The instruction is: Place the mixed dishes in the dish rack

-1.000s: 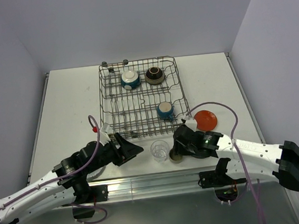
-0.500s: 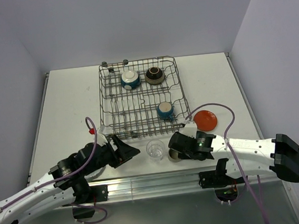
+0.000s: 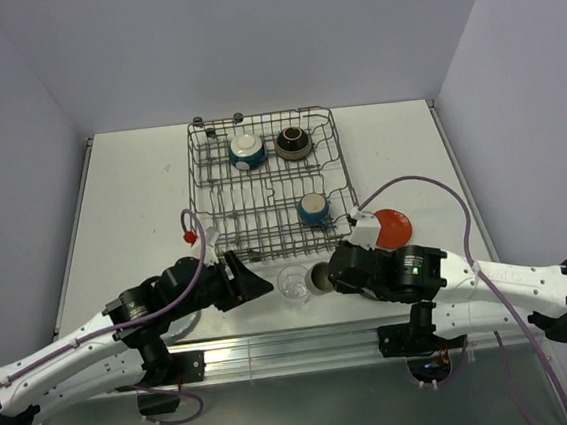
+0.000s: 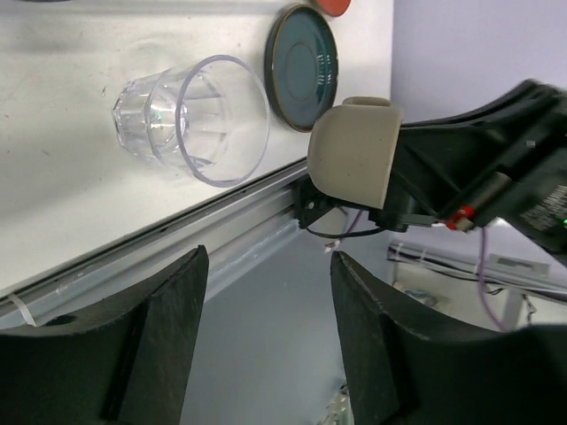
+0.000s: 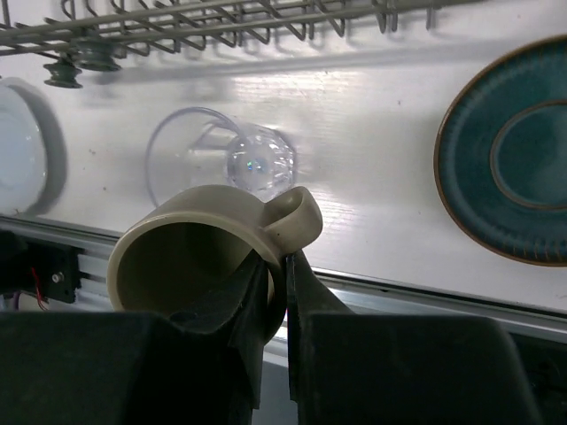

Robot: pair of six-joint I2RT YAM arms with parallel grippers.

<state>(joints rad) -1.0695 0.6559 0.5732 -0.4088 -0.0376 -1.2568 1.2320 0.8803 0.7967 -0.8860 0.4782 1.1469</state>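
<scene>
The beige handled cup (image 5: 190,257) has a smooth, matt, stoneware-like skin, while the clear faceted tumbler (image 4: 190,119) is glossy see-through glass catching small highlights. The teal round plate (image 5: 509,168) wears a shiny glaze with a duller brown rim, and the white table top (image 5: 372,97) is smooth with a soft sheen. The grey wire dish rack (image 3: 261,189) looks like dull metal, and the black fingers (image 4: 159,354) of the left gripper (image 4: 266,266) like matt plastic.

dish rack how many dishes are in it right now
3. In the dish rack, a blue-and-white dish sits in the far row, a brown bowl just right of it, and a blue mug nearer, toward the right side. None looks hidden from above.
</scene>
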